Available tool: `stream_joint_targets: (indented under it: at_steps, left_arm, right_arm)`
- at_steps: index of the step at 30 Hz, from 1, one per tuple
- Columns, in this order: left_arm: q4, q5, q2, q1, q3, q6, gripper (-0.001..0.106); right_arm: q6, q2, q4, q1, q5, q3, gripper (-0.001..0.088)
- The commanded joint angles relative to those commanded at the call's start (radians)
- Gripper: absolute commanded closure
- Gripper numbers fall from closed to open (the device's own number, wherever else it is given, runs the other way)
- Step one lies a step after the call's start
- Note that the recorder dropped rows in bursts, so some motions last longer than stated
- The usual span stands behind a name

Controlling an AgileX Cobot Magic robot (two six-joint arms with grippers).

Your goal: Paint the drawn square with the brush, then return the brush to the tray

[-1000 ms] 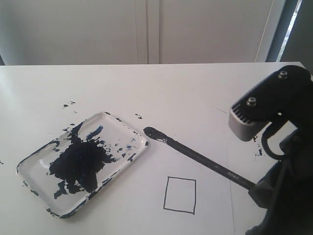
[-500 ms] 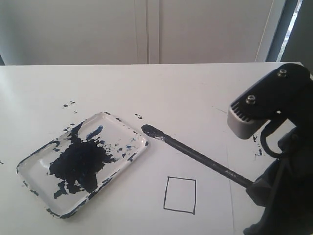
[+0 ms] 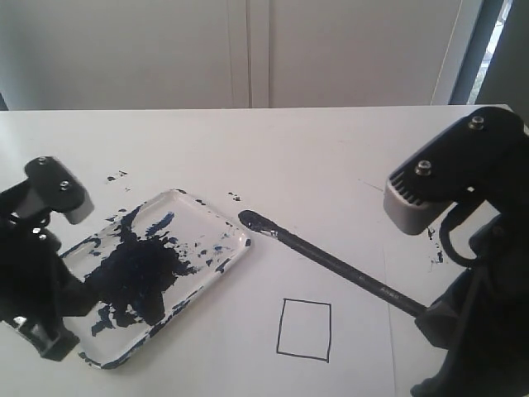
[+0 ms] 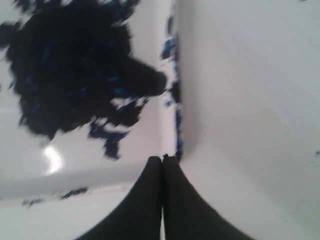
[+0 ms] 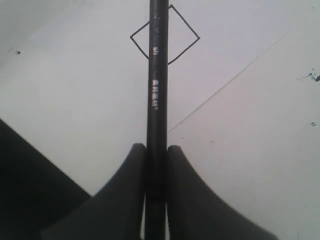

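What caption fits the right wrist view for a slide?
Right tool clamps the brush handle, the shaft crossing the unpainted drawn square on the table.

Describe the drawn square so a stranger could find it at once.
In the exterior view, on the white table, look right of the paint-smeared clear tray. Just below the black brush handle is the square: a thin black outline, white inside, the only closed shape among scattered paint specks.

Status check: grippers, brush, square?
Right gripper shut on brush. Left gripper shut, at tray edge. Square unpainted, nothing in the way.
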Motion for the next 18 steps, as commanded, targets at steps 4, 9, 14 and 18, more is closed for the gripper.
stream_joint_targets:
  at_steps: [4,9,14,18]
  left_arm:
    - [-0.120,0.002,0.021,-0.077,0.000,0.202,0.105]
    - [-0.131,-0.006,0.084,-0.120,0.000,0.206,0.105]
    - [-0.194,-0.006,0.157,-0.167,0.000,0.294,0.105]
    - [-0.233,-0.030,0.216,-0.208,0.000,0.356,0.100]
  right_arm:
    - [0.000,0.000,0.000,0.000,0.002,0.000,0.0868]
    - [0.000,0.000,0.012,0.000,0.002,0.000,0.0868]
    - [0.000,0.000,0.012,0.000,0.002,0.000,0.0868]
    - [0.000,0.000,0.012,0.000,0.002,0.000,0.0868]
